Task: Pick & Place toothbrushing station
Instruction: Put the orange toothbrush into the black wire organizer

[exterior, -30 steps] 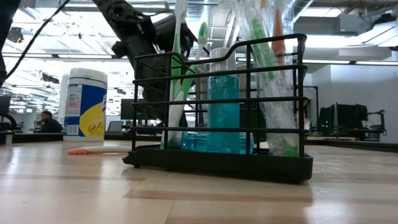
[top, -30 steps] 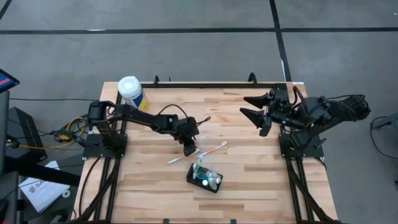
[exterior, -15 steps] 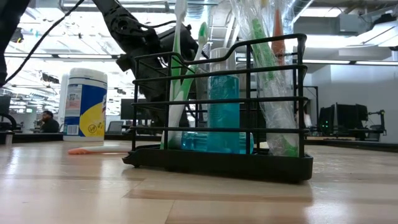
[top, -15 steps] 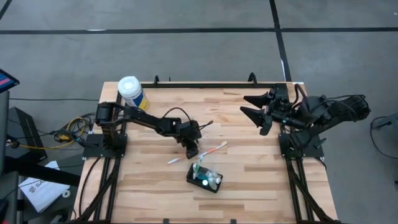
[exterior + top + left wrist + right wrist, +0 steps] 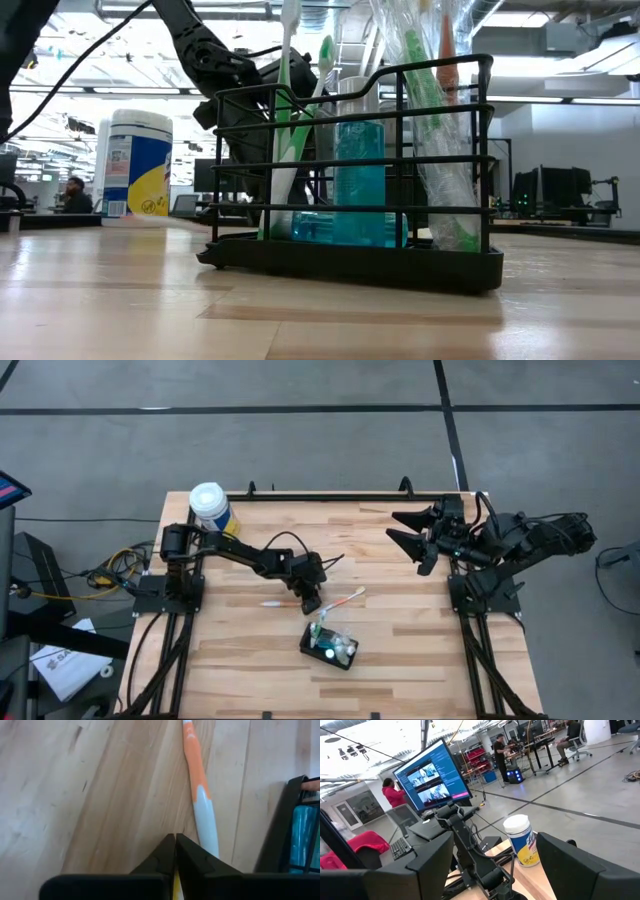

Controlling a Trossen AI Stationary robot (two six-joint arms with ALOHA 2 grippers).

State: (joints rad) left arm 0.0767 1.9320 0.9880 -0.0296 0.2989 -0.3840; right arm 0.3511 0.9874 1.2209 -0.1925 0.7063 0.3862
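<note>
The toothbrushing station (image 5: 330, 645) is a black wire rack standing on its flat base at the table's middle near side. It holds toothbrushes and a teal bottle and fills the low view (image 5: 350, 170). An orange-and-white toothbrush (image 5: 347, 598) lies flat just beyond the rack. My left gripper (image 5: 312, 603) is shut with its tips (image 5: 175, 837) down beside that toothbrush's white end (image 5: 207, 832). A second pale toothbrush (image 5: 272, 602) lies on the table left of the gripper. My right gripper (image 5: 412, 540) hangs open, high at the far right. My left gripper slants down from the table's left, with its shut tips on or just above the wood beside the toothbrush's white end (image 5: 210, 845). I cannot tell whether a finger touches the toothbrush. Nothing shows between the tips, only a yellow sliver farther back.
A white-lidded canister (image 5: 212, 508) with a blue-yellow label stands at the far left corner. The rack (image 5: 295, 820) stands close to my left gripper, on its near side. Bare wood lies to the right of the rack and along the near edge.
My left gripper has come down toward the table, edged toward the right, and shut. The pale toothbrush to its left has swung and slid toward the far edge and now lies left to right. The orange-and-white toothbrush and the rack have stayed put.
</note>
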